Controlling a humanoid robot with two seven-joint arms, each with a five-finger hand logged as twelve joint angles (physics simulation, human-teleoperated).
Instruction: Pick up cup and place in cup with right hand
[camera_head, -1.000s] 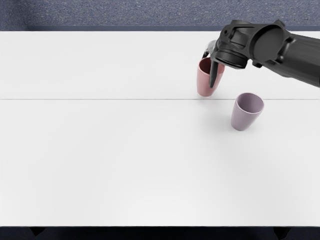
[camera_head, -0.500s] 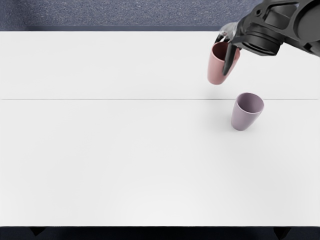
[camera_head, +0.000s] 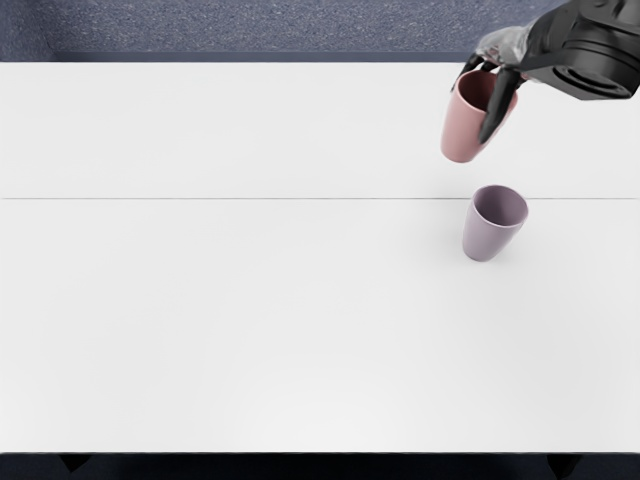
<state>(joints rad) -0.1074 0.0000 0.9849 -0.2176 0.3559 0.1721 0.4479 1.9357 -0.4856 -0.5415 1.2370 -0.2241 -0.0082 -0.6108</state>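
Note:
At the upper right of the head view, my right hand is closed around a pink cup, with dark fingers on either side of its rim. The pink cup is held up off the table, its opening facing up. A light purple cup stands upright on the table, just below the pink one in the picture; the two are apart. The palm side of the hand is partly hidden behind the wrist.
The white table has a thin seam running across it. Behind its back edge lies a speckled blue-grey surface. The right arm comes in at the upper right corner.
My right hand has moved right and toward the back with the pink cup, lifting it off the table. The purple cup has stayed where it was.

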